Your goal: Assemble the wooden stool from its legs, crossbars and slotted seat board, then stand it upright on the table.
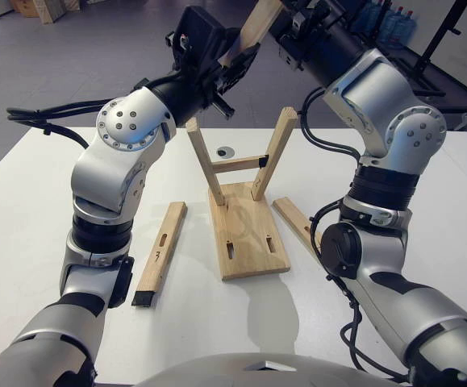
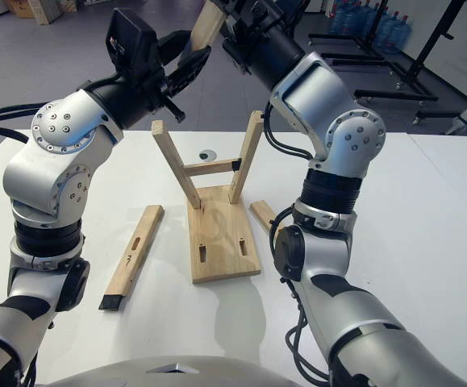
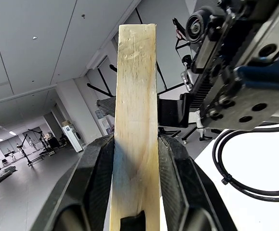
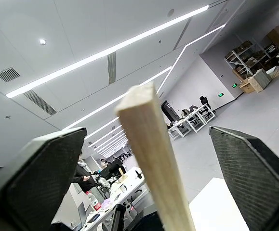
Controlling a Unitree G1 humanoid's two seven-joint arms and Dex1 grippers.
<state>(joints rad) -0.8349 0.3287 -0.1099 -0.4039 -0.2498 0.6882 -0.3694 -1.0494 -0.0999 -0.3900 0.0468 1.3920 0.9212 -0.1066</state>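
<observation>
The slotted seat board (image 1: 250, 260) lies flat on the white table, with two legs (image 1: 206, 164) (image 1: 275, 151) standing in it, joined by a crossbar (image 1: 237, 165). High above it my left gripper (image 1: 227, 58) is shut on another wooden leg (image 3: 135, 110), clamped between its black fingers (image 3: 99, 179). My right gripper (image 2: 235, 18) is at the same leg's upper end (image 4: 151, 154), open, with its pads (image 4: 39, 179) wide on either side and not touching. A loose slotted leg (image 1: 161, 251) with a black tip lies left of the board. Another wooden piece (image 1: 295, 220) lies to its right, partly hidden by my right arm.
A round cable hole (image 1: 225, 151) sits in the table (image 1: 31, 210) behind the stool parts. Both raised arms crowd the space above the board. Racks with water bottles (image 2: 369, 19) stand on the floor beyond the table's far right.
</observation>
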